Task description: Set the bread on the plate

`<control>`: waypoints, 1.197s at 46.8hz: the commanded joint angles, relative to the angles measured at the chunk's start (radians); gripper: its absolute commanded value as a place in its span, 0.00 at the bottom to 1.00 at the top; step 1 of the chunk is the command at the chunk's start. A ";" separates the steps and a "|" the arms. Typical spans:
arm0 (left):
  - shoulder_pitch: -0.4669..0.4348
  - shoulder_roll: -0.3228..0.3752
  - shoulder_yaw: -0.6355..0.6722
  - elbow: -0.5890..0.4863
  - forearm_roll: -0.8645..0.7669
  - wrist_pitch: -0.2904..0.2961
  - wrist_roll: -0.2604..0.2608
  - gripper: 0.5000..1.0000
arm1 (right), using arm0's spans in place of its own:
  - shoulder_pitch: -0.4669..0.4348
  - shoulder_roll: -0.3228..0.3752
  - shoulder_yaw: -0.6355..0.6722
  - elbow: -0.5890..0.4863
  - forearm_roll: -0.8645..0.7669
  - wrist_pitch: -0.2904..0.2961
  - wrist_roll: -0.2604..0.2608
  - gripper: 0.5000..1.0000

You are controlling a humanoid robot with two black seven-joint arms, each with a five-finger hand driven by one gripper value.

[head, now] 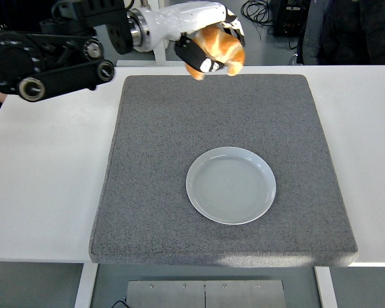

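My left hand [208, 46] is shut on a golden-brown croissant [219, 46] and holds it in the air above the far edge of the grey mat [154, 160]. The hand is white with black fingers, on a black arm that reaches in from the left. The empty pale blue plate [230, 185] lies on the mat right of centre, well nearer to me than the hand and a little to its right. My right arm is out of view.
The white table [45, 192] lies around the mat. A person in dark clothes [353, 29] stands at the top right behind the table. Cables and a dark box [269, 16] lie on the floor beyond.
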 commanded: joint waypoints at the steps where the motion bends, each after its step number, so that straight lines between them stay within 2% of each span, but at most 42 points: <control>1: 0.002 -0.051 0.005 0.036 -0.001 0.000 -0.004 0.00 | 0.000 0.000 0.000 0.000 0.000 0.001 0.000 1.00; 8: 0.023 -0.131 0.011 0.059 0.018 0.003 -0.016 0.00 | 0.000 0.000 0.000 0.000 0.000 0.000 0.000 1.00; 16: 0.110 -0.188 0.011 0.058 0.137 0.042 -0.077 0.00 | 0.000 0.000 0.000 0.000 0.000 0.000 0.000 1.00; 20: 0.150 -0.194 0.010 0.056 0.194 0.066 -0.090 0.00 | 0.000 0.000 0.000 0.000 0.000 0.000 0.000 1.00; 24: 0.179 -0.192 0.010 0.055 0.203 0.068 -0.093 0.00 | -0.002 0.000 0.000 -0.002 0.000 0.000 0.000 1.00; 30: 0.216 -0.189 0.013 0.046 0.206 0.068 -0.125 0.00 | 0.000 0.000 0.000 -0.002 0.000 0.000 0.000 1.00; 56: 0.344 -0.182 0.057 0.046 0.306 0.071 -0.128 0.00 | -0.002 0.000 0.000 -0.002 0.000 0.000 0.000 1.00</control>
